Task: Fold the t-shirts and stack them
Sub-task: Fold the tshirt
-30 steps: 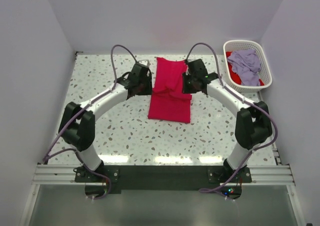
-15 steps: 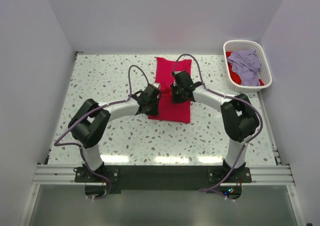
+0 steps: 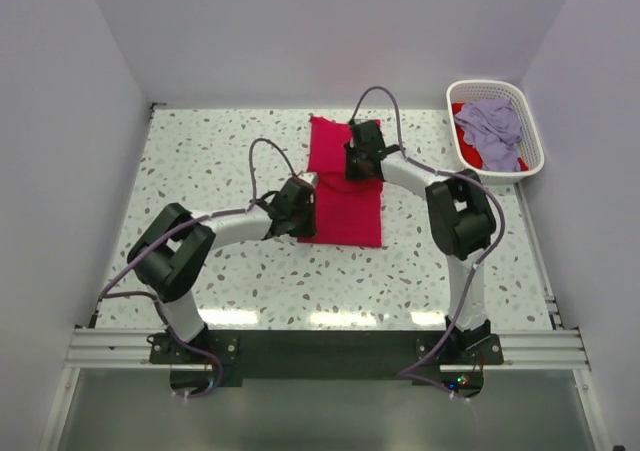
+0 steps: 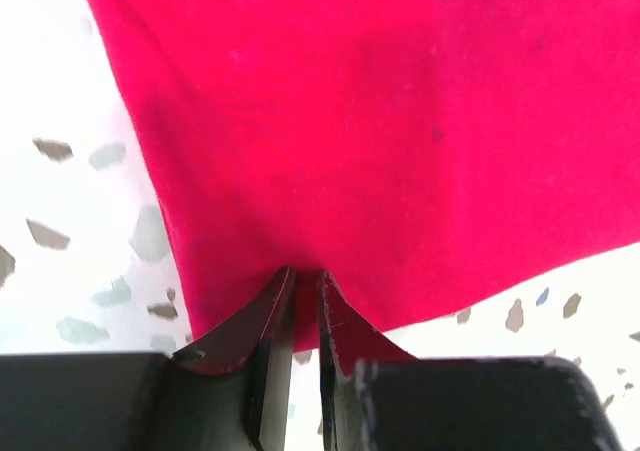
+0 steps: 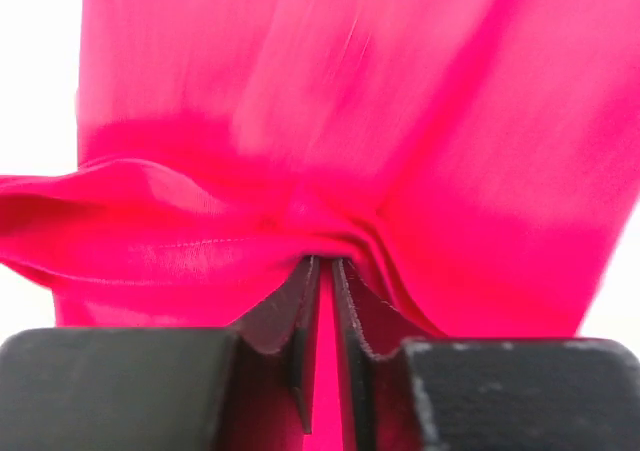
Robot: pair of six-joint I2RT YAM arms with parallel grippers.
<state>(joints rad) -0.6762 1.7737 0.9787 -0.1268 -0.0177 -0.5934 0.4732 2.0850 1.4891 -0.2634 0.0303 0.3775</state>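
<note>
A crimson red t-shirt (image 3: 345,196) lies folded into a long strip at the middle of the table. My left gripper (image 3: 300,203) is shut on its left edge near the front; in the left wrist view the cloth (image 4: 380,121) is pinched between the fingertips (image 4: 305,276). My right gripper (image 3: 362,161) is shut on a raised fold of the same shirt near its middle; in the right wrist view the bunched red cloth (image 5: 300,101) is clamped at the gripper (image 5: 322,263). A lavender t-shirt (image 3: 490,121) lies in the basket over another red t-shirt (image 3: 492,159).
A white slotted plastic basket (image 3: 530,161) stands at the back right of the speckled table (image 3: 220,141). Grey walls close in the back and both sides. A metal rail (image 3: 320,346) runs along the near edge.
Both grippers moved inward and forward, then the right one went back toward the far end. The shirt's folded flap is still there, and the strip is about as long as before.
</note>
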